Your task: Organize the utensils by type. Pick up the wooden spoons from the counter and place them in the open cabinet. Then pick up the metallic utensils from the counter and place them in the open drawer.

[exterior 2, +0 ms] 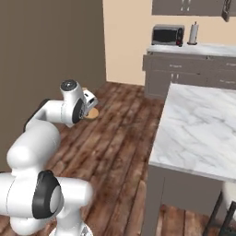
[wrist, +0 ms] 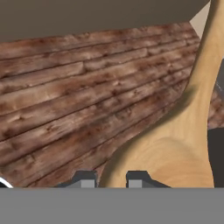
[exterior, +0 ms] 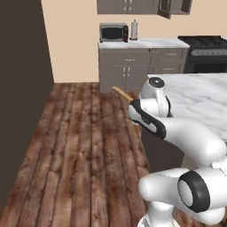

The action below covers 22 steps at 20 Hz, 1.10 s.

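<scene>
My gripper [wrist: 111, 180] is shut on the wooden spoon [wrist: 183, 144], whose tan bowl fills the lower right of the hand view while the handle runs up and away. From the left base camera the spoon's handle [exterior: 122, 93] pokes out to the left past the hand, over the floor beside the white marble counter [exterior: 199, 97]. The right base view has the gripper [exterior 2: 91, 107] and the spoon's bowl [exterior 2: 93, 113] left of the counter [exterior 2: 203, 124]. On the far wall a cabinet [exterior: 165, 7] has its door swung out. The metallic utensils are out of view, but the open drawer shows under the toaster oven.
A dark tall wall [exterior: 22, 88] stands close on the left. Wooden floor [exterior: 88, 142] lies between it and the counter. At the far wall are base cabinets with a toaster oven [exterior: 113, 32], a paper towel roll [exterior: 134, 30] and a black stove [exterior: 206, 53].
</scene>
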Tool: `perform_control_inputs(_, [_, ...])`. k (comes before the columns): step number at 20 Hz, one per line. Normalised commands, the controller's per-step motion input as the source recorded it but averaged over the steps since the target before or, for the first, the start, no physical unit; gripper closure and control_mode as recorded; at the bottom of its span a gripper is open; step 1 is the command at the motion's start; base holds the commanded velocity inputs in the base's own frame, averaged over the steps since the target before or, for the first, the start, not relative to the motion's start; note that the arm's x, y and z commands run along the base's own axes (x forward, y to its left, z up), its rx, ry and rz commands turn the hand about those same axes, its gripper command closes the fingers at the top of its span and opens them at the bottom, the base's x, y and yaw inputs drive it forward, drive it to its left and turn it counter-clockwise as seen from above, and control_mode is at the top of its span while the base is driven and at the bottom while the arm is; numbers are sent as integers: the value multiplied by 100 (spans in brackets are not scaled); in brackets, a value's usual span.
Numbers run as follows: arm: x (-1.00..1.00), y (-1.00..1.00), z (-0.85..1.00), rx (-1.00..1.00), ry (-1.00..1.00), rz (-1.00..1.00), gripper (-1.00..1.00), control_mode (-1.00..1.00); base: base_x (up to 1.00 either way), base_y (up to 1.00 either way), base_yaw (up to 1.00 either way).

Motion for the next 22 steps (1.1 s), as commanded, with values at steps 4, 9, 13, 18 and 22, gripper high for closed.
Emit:
perform_control_inputs(4, [0,0,0,0,0,0,100,100,85,67,-21])
perform_control_inputs(9, [0,0,0,0,0,0,100,100,88,64,-23])
perform_control_inputs(13, [0,0,0,0,0,0,100,100,99,54,-26])
perform_control_inputs(18, [0,0,0,0,0,0,100,100,100,45,-30])
perform_control_inputs(22, [0,0,0,0,0,0,100,100,100,40,-29])
